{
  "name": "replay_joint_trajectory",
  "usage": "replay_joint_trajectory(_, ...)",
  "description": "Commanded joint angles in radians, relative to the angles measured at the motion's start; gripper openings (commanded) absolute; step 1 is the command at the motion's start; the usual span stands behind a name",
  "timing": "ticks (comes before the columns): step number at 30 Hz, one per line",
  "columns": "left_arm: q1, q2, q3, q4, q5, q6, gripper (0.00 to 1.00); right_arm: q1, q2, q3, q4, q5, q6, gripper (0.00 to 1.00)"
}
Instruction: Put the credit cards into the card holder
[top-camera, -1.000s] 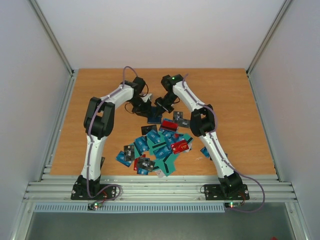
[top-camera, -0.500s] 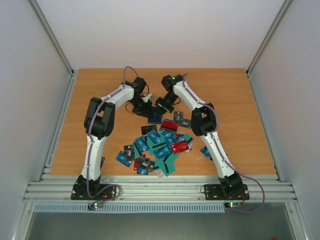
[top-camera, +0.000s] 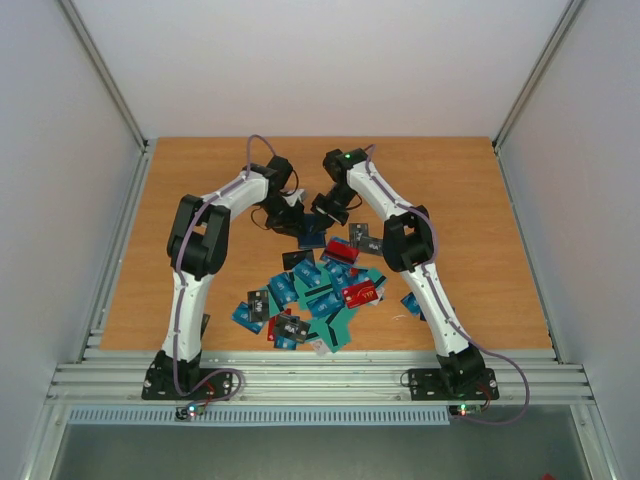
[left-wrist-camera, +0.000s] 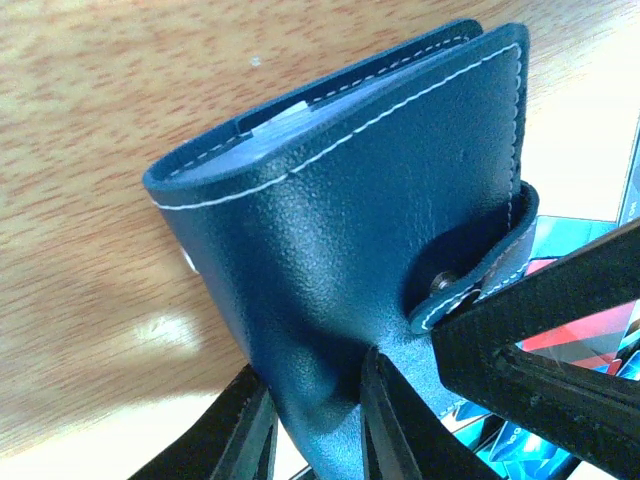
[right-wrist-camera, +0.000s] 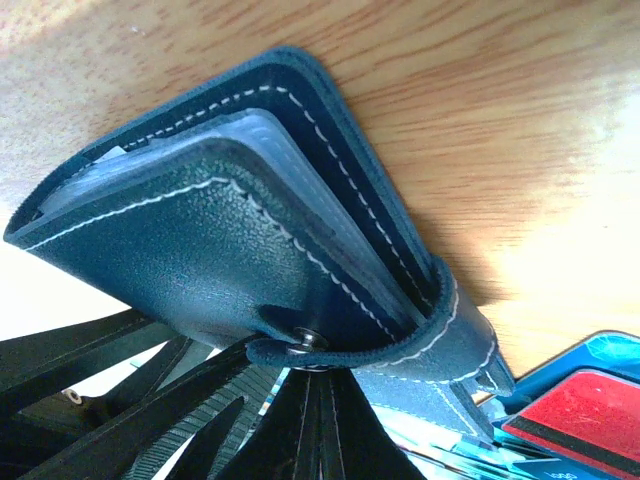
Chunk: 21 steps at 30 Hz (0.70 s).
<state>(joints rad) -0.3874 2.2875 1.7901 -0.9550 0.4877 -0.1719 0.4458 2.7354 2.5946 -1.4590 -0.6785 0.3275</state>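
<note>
The card holder (top-camera: 311, 234), a dark navy case with white stitching, hangs just above the table between both grippers, folded almost closed. My left gripper (left-wrist-camera: 315, 372) is shut on its lower corner, one finger on each side of the cover (left-wrist-camera: 380, 200). My right gripper (right-wrist-camera: 322, 378) is shut, its tips pressed against the snap strap (right-wrist-camera: 300, 345) of the card holder (right-wrist-camera: 200, 250). I cannot tell whether the strap is pinched. The right fingers (left-wrist-camera: 540, 340) show at the strap in the left wrist view. The credit cards (top-camera: 318, 290) lie in a heap nearer the arm bases.
Blue, teal, black and red cards spread from the holder toward the table's front edge (top-camera: 320, 352). A red card (right-wrist-camera: 580, 415) lies just to the lower right of the holder. Bare wood (top-camera: 470, 200) surrounds the heap on the left, right and far side.
</note>
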Motion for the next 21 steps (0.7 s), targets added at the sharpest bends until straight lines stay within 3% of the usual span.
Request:
replay_joint_trajectory(1,-0.054,0.034,-0.046,-0.135,-0.008,0.012,0.24,-0.021,-0.054,0.002,0.132,0.071,-0.022,0.02)
replay_joint_trajectory(21,-0.054,0.037,-0.039,-0.143,-0.028,0.006,0.24,-0.021,-0.035,-0.002,0.137,0.050,0.000,0.01)
